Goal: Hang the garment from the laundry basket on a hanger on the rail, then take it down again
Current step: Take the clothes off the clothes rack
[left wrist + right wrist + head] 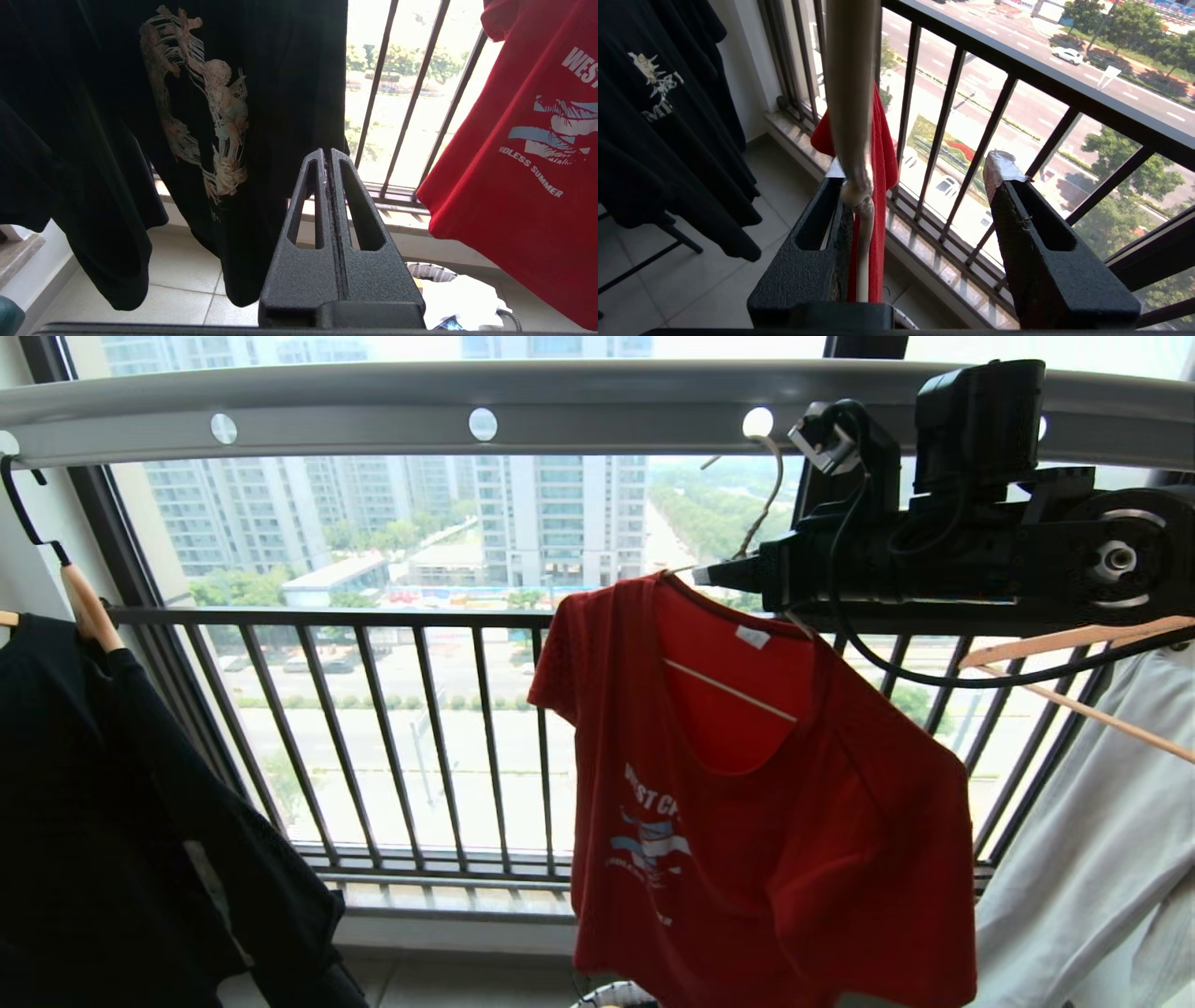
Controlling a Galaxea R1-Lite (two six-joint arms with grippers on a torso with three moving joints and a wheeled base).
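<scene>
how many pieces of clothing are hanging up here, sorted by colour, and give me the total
Black: 2, the black shirts at the robot's left.
Red: 1, the red T-shirt on the white wire hanger.
White: 1, the white garment at the robot's right.
Total: 4 hanging garments.

rail (373, 411) runs over us | T-shirt (794, 859) on hanger (728, 689) hangs below it, centre-right | black shirts (112, 821) to our left | white garment (1102, 859) to our right | railing (373, 728) behind | basket (616, 995) beneath T-shirt
</scene>
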